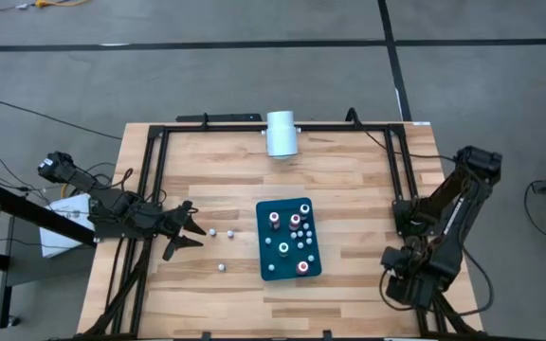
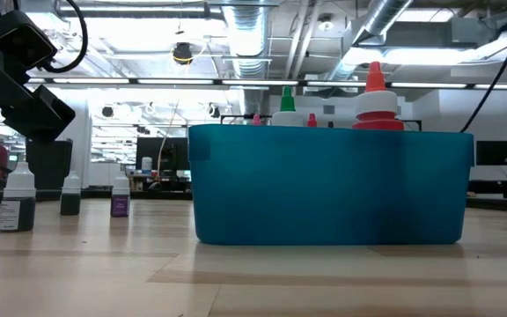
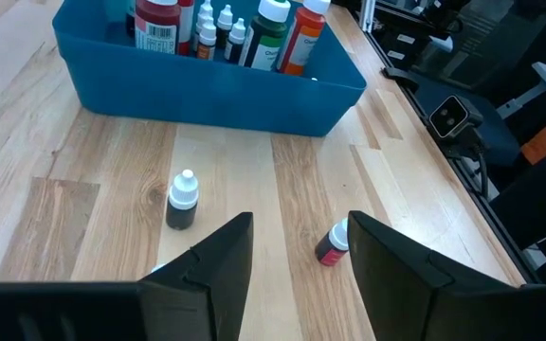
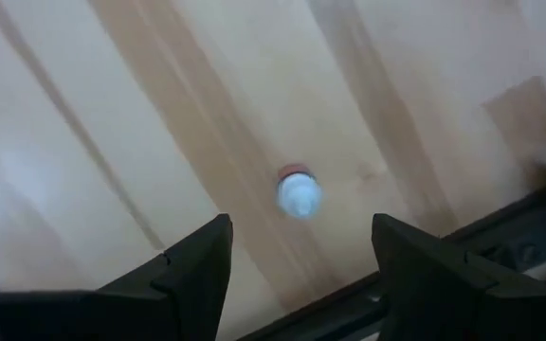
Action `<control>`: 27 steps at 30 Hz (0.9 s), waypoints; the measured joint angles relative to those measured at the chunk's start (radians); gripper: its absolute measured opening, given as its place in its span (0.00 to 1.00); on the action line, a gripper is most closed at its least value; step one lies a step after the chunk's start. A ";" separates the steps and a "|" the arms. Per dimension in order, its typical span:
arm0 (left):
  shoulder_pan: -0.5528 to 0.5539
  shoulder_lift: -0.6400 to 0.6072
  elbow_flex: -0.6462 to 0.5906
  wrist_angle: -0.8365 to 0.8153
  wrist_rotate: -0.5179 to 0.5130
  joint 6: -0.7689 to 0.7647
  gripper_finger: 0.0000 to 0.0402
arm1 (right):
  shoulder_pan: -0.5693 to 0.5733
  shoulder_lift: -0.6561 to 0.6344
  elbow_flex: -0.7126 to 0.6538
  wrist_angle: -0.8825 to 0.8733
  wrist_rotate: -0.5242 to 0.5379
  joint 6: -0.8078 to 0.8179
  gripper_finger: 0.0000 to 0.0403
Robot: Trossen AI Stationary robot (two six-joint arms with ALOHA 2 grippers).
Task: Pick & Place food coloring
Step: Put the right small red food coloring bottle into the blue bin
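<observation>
Left hand half open, empty, low over desk. Loose bottles upright just at its 3 o'clock, tray beyond. Right hand wide, parked, farther.

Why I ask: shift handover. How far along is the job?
Done: several bottles stand in the tray. In hand: nothing; the open left gripper hovers by three loose bottles. Left: those three, plus a bottle under the open right gripper.
</observation>
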 joint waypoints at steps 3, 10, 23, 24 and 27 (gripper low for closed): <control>0.000 0.000 0.000 0.000 0.000 0.000 0.41 | 0.000 -0.012 -0.005 0.017 0.000 0.000 0.61; 0.000 0.000 0.000 0.000 -0.001 0.001 0.41 | -0.003 -0.012 -0.019 0.064 0.033 -0.002 0.61; 0.000 0.000 0.000 0.000 -0.002 0.001 0.41 | -0.027 -0.011 -0.083 0.123 0.038 0.009 0.61; 0.000 0.000 0.000 0.000 -0.002 0.001 0.41 | -0.021 -0.011 -0.083 0.123 0.033 0.022 0.61; 0.000 0.000 0.000 0.000 -0.003 0.001 0.41 | 0.001 -0.011 -0.083 0.123 0.031 0.062 0.60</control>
